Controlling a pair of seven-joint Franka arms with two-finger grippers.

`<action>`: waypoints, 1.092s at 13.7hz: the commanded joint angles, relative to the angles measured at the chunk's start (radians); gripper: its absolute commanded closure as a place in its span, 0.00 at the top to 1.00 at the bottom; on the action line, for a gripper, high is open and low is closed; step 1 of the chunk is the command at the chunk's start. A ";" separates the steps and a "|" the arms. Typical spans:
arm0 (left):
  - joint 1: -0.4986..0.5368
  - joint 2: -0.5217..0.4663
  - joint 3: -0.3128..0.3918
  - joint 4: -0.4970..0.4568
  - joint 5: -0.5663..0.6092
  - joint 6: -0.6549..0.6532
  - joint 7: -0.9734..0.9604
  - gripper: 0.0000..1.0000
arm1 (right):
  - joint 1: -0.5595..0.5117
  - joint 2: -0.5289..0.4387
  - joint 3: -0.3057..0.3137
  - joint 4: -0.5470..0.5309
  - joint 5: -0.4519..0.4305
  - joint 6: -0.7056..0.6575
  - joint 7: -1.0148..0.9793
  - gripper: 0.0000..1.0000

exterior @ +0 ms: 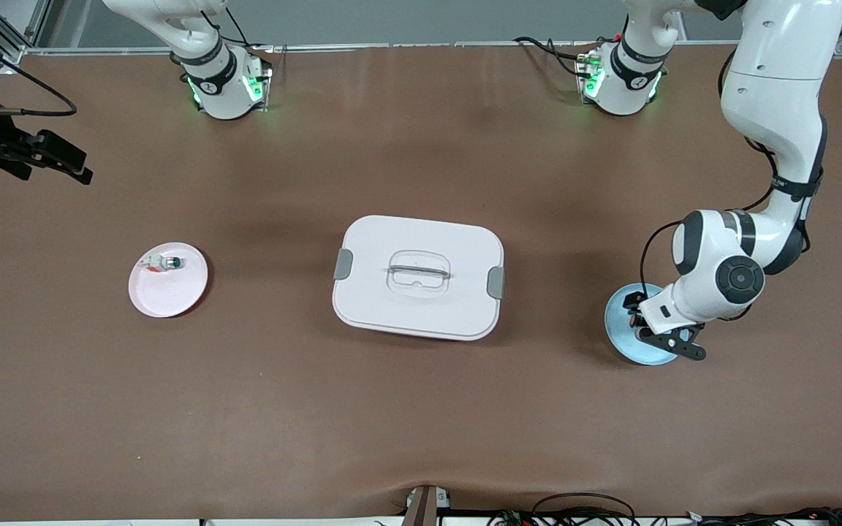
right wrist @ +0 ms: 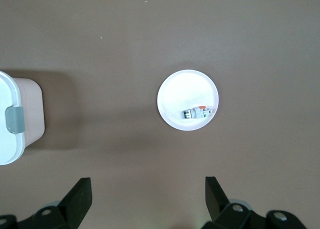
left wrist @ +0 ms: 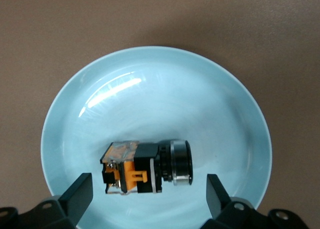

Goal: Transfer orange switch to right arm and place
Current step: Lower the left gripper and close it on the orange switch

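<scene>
The orange switch [left wrist: 145, 169] lies on its side on a light blue plate [left wrist: 150, 89], with a black body, orange side marks and a dark round cap end. My left gripper [left wrist: 148, 199] is open and low over this plate, one finger on each side of the switch, not touching it. In the front view the left gripper [exterior: 640, 321] covers the switch on the blue plate [exterior: 620, 337] at the left arm's end. My right gripper [exterior: 74, 164] is open and empty, high over the table at the right arm's end; its fingers [right wrist: 80, 194] frame bare table.
A white lidded container [exterior: 419, 276] with grey clips stands mid-table and also shows in the right wrist view [right wrist: 20, 119]. A pale pink plate [exterior: 172, 292] toward the right arm's end holds a small white switch with a green cap [exterior: 163, 263], as the right wrist view [right wrist: 196, 112] shows.
</scene>
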 commanded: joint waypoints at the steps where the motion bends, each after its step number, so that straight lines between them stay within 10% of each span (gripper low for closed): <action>1: 0.003 0.007 -0.002 -0.002 0.018 0.035 0.009 1.00 | -0.006 -0.013 0.002 -0.005 0.006 0.006 -0.010 1.00; 12: 0.003 0.029 0.000 -0.004 0.018 0.070 0.006 1.00 | -0.008 -0.013 0.001 -0.007 0.008 0.007 -0.010 1.00; 15: 0.003 0.029 -0.002 -0.002 0.018 0.072 -0.006 0.58 | -0.003 -0.013 0.002 -0.005 0.008 0.007 -0.004 1.00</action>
